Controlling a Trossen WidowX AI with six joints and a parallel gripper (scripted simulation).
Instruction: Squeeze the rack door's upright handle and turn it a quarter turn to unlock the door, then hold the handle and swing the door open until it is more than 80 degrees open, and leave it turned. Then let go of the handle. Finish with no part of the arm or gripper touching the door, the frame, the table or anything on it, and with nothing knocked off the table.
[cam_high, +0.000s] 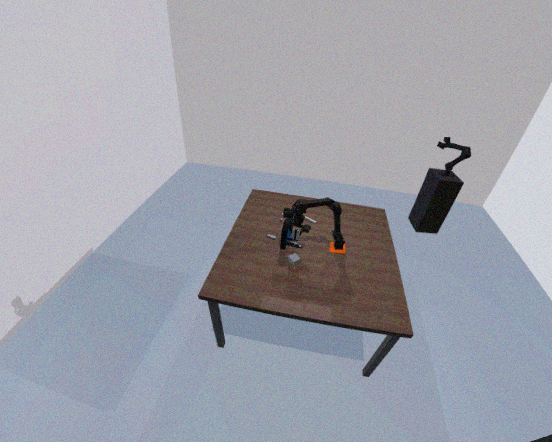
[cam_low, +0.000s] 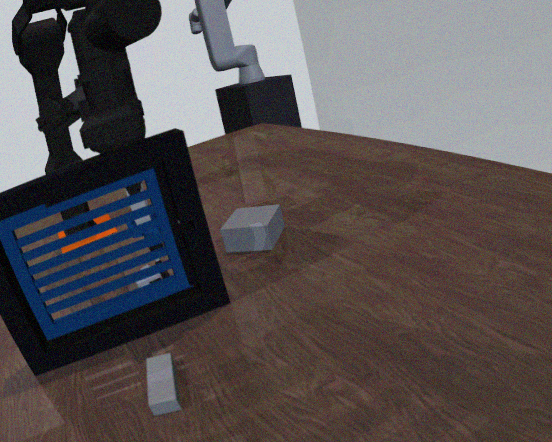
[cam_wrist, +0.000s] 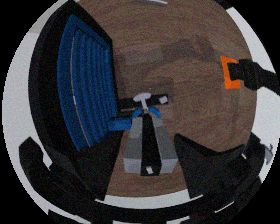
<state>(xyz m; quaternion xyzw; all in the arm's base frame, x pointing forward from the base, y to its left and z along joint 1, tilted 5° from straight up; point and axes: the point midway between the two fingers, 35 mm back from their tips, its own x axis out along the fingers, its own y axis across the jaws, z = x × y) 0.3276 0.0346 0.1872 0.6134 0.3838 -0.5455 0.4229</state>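
Top camera looks down over the whole table (cam_high: 320, 285).

Blk arm (cam_high: 320, 202) (cam_low: 107, 75), grey fingers.
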